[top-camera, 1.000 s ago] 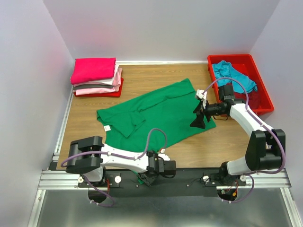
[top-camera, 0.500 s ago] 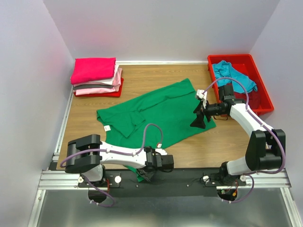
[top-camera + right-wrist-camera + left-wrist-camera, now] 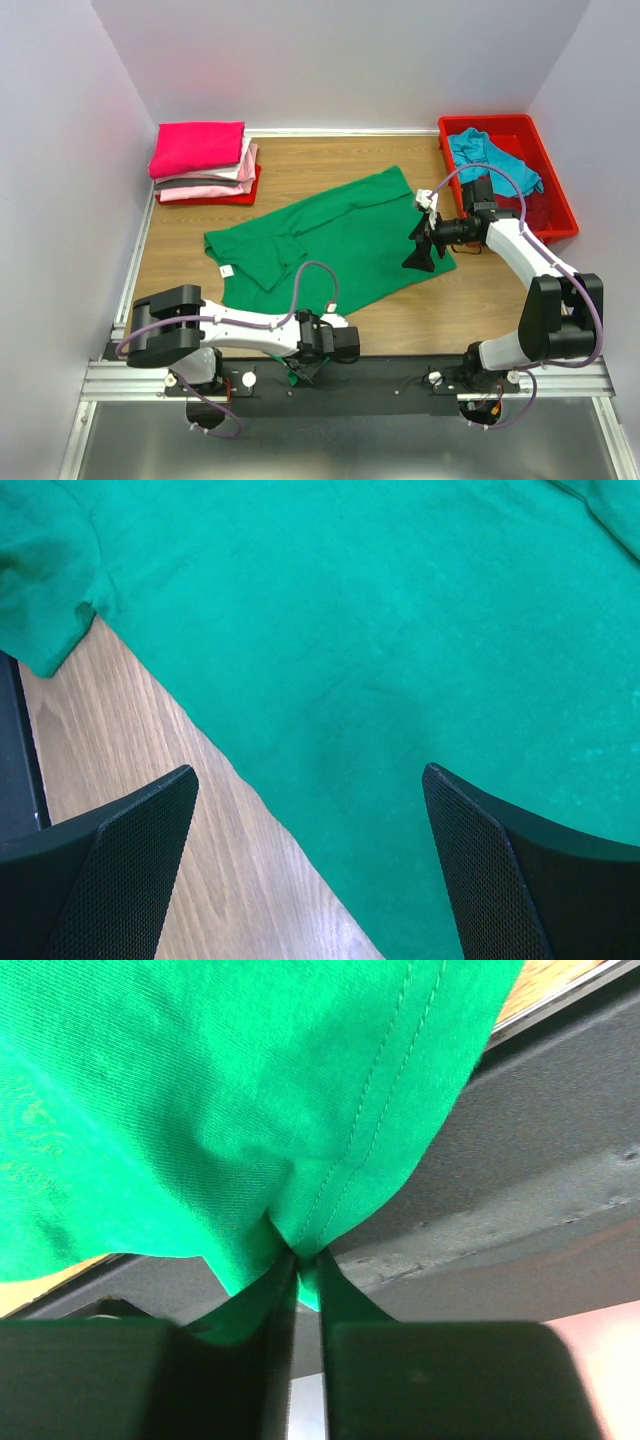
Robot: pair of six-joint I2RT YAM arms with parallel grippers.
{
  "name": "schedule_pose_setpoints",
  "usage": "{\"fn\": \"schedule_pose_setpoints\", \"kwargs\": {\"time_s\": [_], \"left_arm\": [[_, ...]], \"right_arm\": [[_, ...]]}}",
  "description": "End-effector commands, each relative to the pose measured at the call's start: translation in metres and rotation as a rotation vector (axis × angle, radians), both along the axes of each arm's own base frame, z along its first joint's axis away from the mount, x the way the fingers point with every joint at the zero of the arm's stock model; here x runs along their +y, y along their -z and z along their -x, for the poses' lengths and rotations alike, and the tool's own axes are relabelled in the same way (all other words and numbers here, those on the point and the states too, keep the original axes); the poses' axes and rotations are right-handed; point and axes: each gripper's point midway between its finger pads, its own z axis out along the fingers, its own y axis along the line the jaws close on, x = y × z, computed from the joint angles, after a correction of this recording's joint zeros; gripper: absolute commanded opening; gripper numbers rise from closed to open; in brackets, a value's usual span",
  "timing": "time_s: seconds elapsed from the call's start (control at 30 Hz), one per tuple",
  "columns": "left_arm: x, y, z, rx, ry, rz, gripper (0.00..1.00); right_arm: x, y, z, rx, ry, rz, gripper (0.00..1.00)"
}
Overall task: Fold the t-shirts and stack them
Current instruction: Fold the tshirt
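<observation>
The left gripper (image 3: 305,1260) is pinched tight on the near hem of the green t-shirt (image 3: 340,238), which lies spread out in the middle of the table (image 3: 480,300). The right gripper (image 3: 310,772) hangs over its right edge, jaws wide apart, holding nothing. Folding is just starting, I think. Next, the right one must pinch too.

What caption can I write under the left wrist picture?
Left gripper pinching the stitched hem of the bright green cotton t-shirt.
</observation>
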Motion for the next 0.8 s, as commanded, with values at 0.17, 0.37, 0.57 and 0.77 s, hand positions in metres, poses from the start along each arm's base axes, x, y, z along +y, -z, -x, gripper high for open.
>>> {"fn": "schedule_pose_setpoints", "kwargs": {"time_s": [0.17,0.37,0.57,0.77], "left_arm": [[-0.025,-0.019,-0.007,-0.036,-0.013,0.115,0.0],[-0.054,-0.055,-0.013,-0.034,-0.011,0.288,0.0],[-0.052,-0.065,-0.013,-0.033,-0.003,0.332,0.0],[-0.053,-0.072,-0.014,-0.04,0.009,0.365,0.0]], "right_arm": [[0.0,-0.008,-0.001,0.0,-0.003,-0.014,1.0],[-0.027,0.0,-0.019,-0.031,0.096,0.16,1.0],[-0.078,0.026,-0.024,-0.051,0.205,0.451,0.98],[-0.108,0.04,-0.003,-0.237,-0.133,0.667,0.89]]}}
